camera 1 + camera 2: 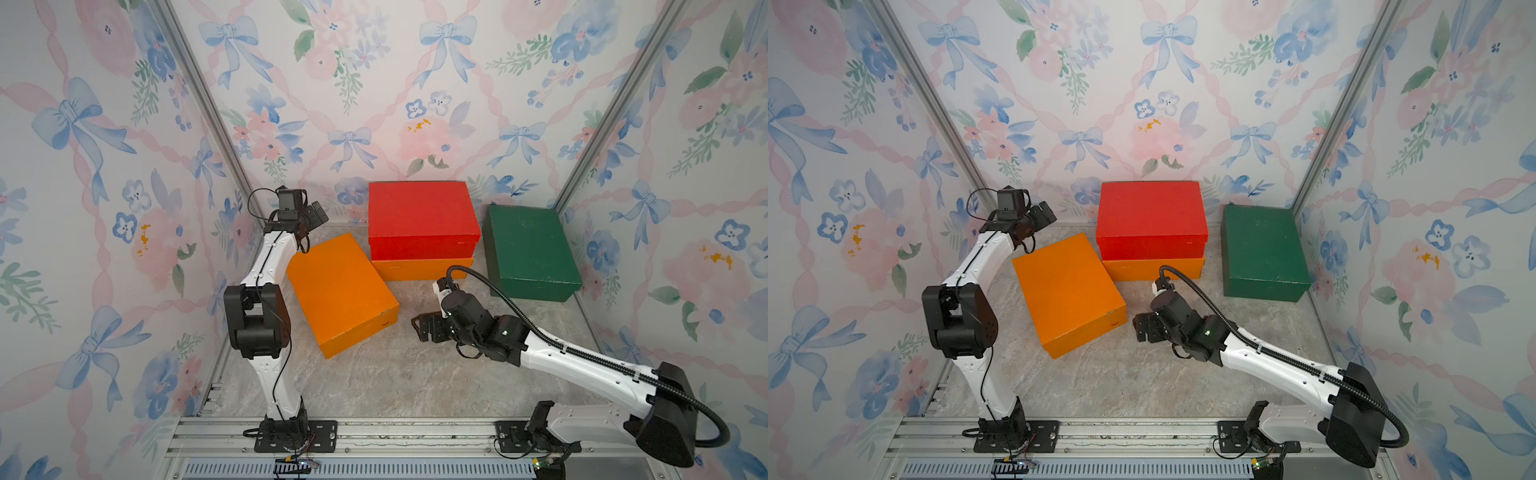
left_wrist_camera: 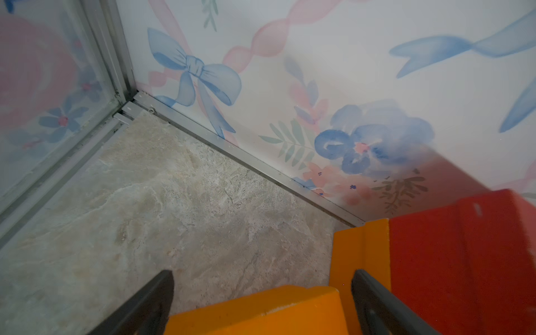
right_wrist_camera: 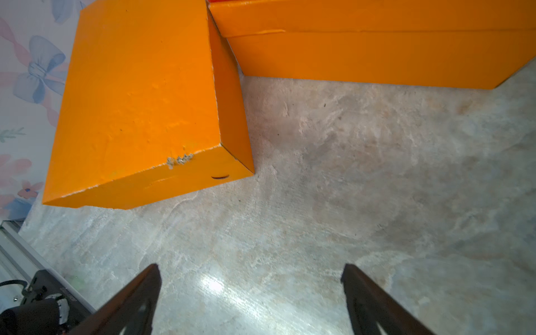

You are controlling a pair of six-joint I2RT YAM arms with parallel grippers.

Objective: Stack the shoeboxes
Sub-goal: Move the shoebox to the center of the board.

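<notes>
- My left pincer [image 2: 262,275] stands wide open and holds nothing. It hovers at the far left corner of the loose orange shoebox [image 1: 340,291], and the far right corner shows between its fingers in the left wrist view. I cannot tell whether they touch it.
- The loose orange shoebox lies flat on the bench [image 1: 395,374], turned at an angle, left of centre. Its far right corner sits hard against the stack, perhaps touching. It is not yet stacked.
- At the back centre one stack is begun: the red shoebox [image 1: 419,212] rests on the lower orange shoebox [image 1: 422,269], roughly squared up. The orange front face shows beneath the red one in both top views.
- My right pincer [image 3: 251,268] is spread wide with nothing between its fingers, only bare bench. It hovers above the bench, in front of the stack and just right of the loose orange shoebox's near corner, well apart from it.
- The green shoebox [image 1: 530,249] stands alone on the bench at the far right, near the side wall and beside the stack with a narrow gap.
- I judge the job about a third done: one box placed, two left to lift, the loose orange and the green.
- All four lids are shut, so I cannot see what is inside any of them.
</notes>
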